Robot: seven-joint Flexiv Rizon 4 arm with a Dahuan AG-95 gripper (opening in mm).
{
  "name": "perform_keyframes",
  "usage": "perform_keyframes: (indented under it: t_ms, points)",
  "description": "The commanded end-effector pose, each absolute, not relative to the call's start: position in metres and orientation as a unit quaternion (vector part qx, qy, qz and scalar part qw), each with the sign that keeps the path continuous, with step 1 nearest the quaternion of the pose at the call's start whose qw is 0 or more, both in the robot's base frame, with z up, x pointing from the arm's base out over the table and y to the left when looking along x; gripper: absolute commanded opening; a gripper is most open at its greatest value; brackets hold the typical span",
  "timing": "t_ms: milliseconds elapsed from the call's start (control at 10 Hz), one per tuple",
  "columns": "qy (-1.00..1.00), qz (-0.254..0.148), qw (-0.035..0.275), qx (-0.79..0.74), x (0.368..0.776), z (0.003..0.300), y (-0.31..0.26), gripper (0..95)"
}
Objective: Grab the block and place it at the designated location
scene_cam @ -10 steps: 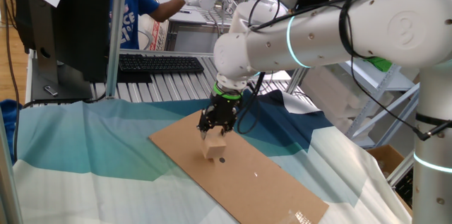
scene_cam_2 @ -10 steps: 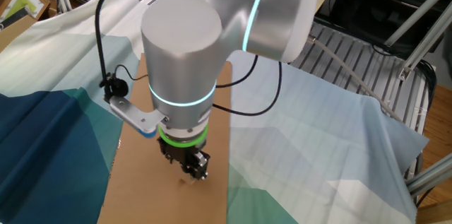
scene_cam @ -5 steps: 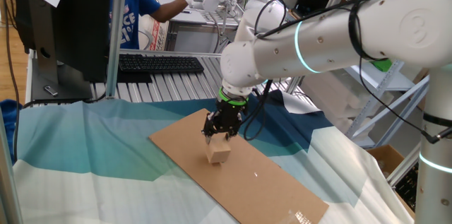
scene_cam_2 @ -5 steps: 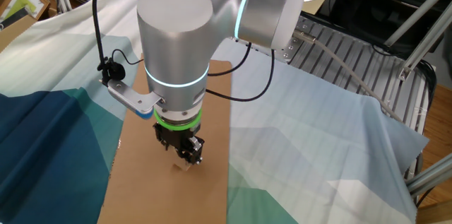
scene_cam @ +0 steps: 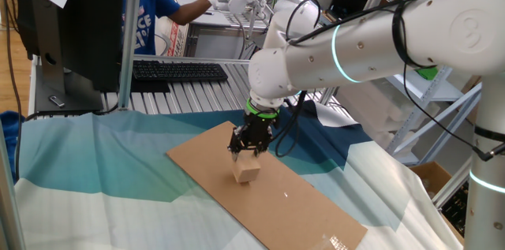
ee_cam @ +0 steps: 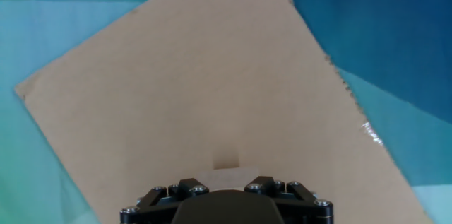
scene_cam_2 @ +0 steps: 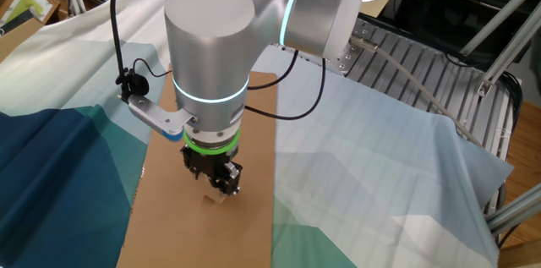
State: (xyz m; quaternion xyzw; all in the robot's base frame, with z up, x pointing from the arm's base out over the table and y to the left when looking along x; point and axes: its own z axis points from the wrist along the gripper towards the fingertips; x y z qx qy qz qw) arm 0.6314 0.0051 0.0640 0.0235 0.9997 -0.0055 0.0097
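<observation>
Block (scene_cam: 246, 170) just above cardboard, held in hand, fingers gripping it.

Tan wooden block (scene_cam: 246, 170) is held just above cardboard sheet (scene_cam: 300, 199), mid-sheet, in my gripper (scene_cam: 248, 151); dot mark hidden.

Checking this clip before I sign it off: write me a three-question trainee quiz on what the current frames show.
1. True or false: the block rests on the cardboard sheet.
2. The gripper is: A) beside the block, B) holding the block, C) off the sheet.
3. Fill in: under the cardboard sheet lies a blue and teal ____.

Key: 1 false; 2 B; 3 cloth.
</observation>
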Motion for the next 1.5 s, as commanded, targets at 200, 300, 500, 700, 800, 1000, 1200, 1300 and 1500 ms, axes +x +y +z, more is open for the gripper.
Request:
perform_keyframes:
  t_ms: [200, 300, 500, 700, 800, 1000, 1200, 1300, 1500]
  points:
    - [1.000, -0.004, 0.007, 0.024, 0.634, 0.064, 0.004, 0.0]
    - [1.000, -0.003, 0.007, 0.024, 0.634, 0.063, 0.004, 0.0]
    - [1.000, 0.001, 0.010, 0.023, 0.634, 0.058, 0.001, 0.0]
    - [1.000, 0.002, 0.009, 0.025, 0.635, 0.055, 0.000, 0.0]
    - [1.000, 0.002, 0.010, 0.024, 0.635, 0.054, 0.000, 0.0]
    - [1.000, 0.003, 0.014, 0.023, 0.636, 0.050, 0.000, 0.0]
    - [1.000, 0.003, 0.016, 0.026, 0.636, 0.046, 0.000, 0.0]
    - [0.999, 0.003, 0.021, 0.037, 0.636, 0.046, 0.000, 19.0]
    - [0.998, -0.010, 0.022, 0.062, 0.636, 0.046, 0.000, 76.0]
